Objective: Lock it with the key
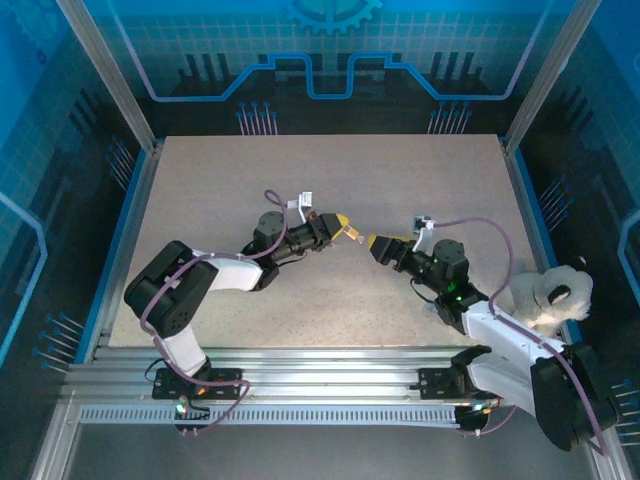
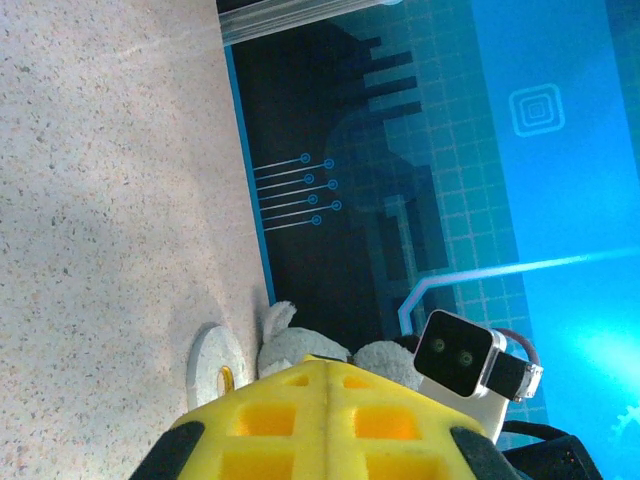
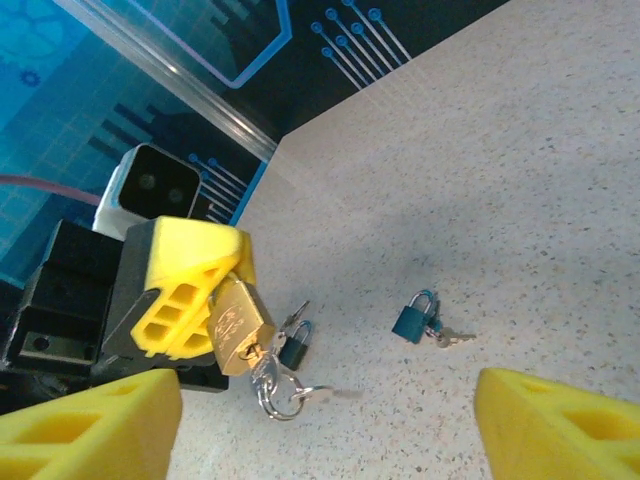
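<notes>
We are clamping the hard, slick-looking brass padlock (image 3: 238, 325) above the table in our left gripper (image 1: 339, 222) while our right gripper (image 1: 380, 244), fingers spread wide, is facing its loosely dangling key ring (image 3: 277, 388), probably best pinched by a flat key bow.

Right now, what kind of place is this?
Probably a robot lab booth. A left arm and a right arm are bolted at a speckled table's edge, with blue circuit-pattern walls and metal frame posts around it.
</notes>
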Controlling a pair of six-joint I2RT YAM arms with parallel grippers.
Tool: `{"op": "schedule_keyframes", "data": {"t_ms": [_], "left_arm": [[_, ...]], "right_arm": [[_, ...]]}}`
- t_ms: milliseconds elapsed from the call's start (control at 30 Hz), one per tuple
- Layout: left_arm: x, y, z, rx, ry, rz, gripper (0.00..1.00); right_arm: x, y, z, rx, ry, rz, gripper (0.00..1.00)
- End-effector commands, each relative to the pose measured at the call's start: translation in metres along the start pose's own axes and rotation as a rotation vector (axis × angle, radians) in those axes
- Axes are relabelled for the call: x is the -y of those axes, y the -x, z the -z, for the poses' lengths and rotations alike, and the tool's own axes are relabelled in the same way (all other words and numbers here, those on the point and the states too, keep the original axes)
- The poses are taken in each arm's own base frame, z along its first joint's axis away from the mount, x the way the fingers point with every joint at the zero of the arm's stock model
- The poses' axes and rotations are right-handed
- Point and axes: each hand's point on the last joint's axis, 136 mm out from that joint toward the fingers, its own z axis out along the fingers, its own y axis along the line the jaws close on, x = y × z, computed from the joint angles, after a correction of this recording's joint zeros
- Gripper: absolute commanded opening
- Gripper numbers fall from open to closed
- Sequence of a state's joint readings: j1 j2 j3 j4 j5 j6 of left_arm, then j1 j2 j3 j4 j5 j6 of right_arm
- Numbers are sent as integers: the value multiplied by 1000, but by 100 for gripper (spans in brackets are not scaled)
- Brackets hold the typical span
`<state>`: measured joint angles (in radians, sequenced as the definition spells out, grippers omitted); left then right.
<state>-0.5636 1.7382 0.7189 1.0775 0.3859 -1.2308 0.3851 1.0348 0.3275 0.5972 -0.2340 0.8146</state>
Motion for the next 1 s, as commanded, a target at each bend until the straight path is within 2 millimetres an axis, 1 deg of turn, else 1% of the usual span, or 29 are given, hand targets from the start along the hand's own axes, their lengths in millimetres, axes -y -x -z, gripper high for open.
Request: {"op": "schedule_keyframes", "data": {"t_ms": [0,200,267,400,967], "left_arm": [[14,4,-7,10,-46,-9,0],[11,3,-9,5,-52,2,0],[11,3,-9,6,-53,4,0],[11,2,-10,4,-54,6,0],[9,-4,-11,-7,-65,21,0]], "right_arm": [[-22,15,-2,18,98,-7,68],[-22,8,-11,-42,124,-49,59],[-21,7,-14,-55,133,-67,58],[-22,6,-17,-69,158,-91,53],[-23,3,-22,-88,186,-105,41]]}}
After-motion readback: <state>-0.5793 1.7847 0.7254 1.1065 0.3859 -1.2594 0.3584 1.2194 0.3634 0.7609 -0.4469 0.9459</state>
